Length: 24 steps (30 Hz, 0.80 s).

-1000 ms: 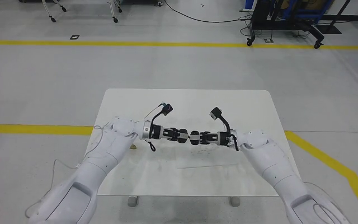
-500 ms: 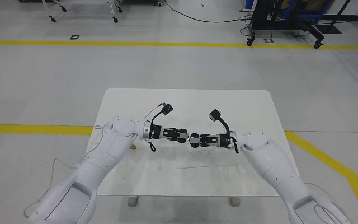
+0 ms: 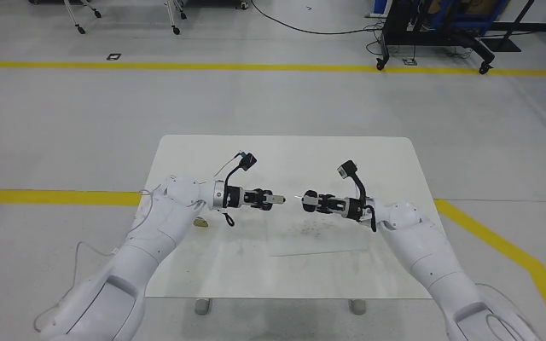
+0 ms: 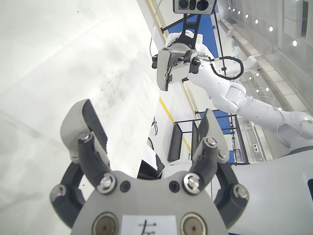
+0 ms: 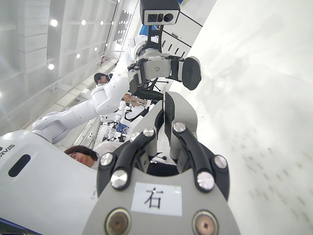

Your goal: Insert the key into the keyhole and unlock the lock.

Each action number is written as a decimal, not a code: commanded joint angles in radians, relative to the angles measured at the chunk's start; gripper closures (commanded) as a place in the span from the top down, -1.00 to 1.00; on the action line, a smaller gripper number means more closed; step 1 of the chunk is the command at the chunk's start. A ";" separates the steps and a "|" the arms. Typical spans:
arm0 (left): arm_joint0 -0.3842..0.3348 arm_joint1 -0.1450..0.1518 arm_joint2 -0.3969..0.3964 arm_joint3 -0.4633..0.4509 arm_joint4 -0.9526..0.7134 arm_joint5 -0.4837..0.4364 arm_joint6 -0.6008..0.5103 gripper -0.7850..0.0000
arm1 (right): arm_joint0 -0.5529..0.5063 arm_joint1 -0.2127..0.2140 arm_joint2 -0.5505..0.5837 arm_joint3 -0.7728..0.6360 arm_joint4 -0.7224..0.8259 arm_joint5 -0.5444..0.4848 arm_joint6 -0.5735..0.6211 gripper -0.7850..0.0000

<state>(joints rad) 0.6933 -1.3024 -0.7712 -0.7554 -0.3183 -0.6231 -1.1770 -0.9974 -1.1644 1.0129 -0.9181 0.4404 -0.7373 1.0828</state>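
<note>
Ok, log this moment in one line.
left gripper: open, empty | right gripper: shut on key | pose: facing, apart, above table | insertion: not yet done

A white label bearing one character sits on the left end effector, a second label on the right end effector at its 6 o'clock.

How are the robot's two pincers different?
The left pincer is wide open; the right pincer is squeezed shut. The left pincer holds nothing; the right pincer pinches a thin metal bit, probably the key. Both hang above the table, tips facing each other.
</note>
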 commanded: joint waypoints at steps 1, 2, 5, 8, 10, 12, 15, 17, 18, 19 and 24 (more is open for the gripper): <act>0.000 0.000 0.000 0.000 0.000 0.000 0.000 1.00 | 0.000 0.000 0.000 0.000 0.000 0.000 0.000 -1.00; 0.011 -0.004 0.015 -0.025 0.018 0.031 0.012 1.00 | 0.000 0.000 0.000 0.000 0.000 0.000 0.000 -1.00; 0.002 -0.007 0.041 -0.098 0.151 0.102 0.104 1.00 | 0.000 0.000 0.000 0.000 0.000 0.000 0.000 -1.00; -0.012 0.018 0.002 -0.167 0.282 0.142 0.185 1.00 | 0.000 0.000 0.000 0.000 0.000 0.000 0.000 -1.00; -0.012 0.054 -0.057 -0.228 0.398 0.148 0.194 1.00 | 0.000 0.000 0.000 0.000 0.000 0.000 0.000 -1.00; 0.019 0.098 -0.125 -0.326 0.517 0.119 0.156 1.00 | 0.000 0.000 0.000 0.000 0.000 0.000 0.000 -1.00; 0.104 0.167 -0.250 -0.479 0.647 -0.030 0.047 1.00 | 0.000 0.000 0.000 0.000 0.000 0.000 0.000 -1.00; 0.170 0.207 -0.343 -0.542 0.678 -0.073 0.053 1.00 | 0.000 0.000 0.000 0.000 0.000 0.000 0.000 -1.00; 0.200 0.225 -0.379 -0.571 0.674 -0.084 0.064 1.00 | 0.000 0.000 0.000 0.000 0.000 0.000 0.000 -1.00; 0.226 0.242 -0.414 -0.597 0.671 -0.097 0.077 1.00 | 0.000 0.000 0.000 0.000 0.000 0.000 0.000 -1.00; 0.282 0.270 -0.509 -0.621 0.609 -0.130 0.117 1.00 | 0.000 0.000 0.000 0.000 0.000 0.000 0.000 -1.00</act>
<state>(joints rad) 0.9798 -1.0310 -1.2992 -1.3776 0.2694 -0.7539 -1.0568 -0.9975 -1.1645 1.0130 -0.9181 0.4404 -0.7373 1.0828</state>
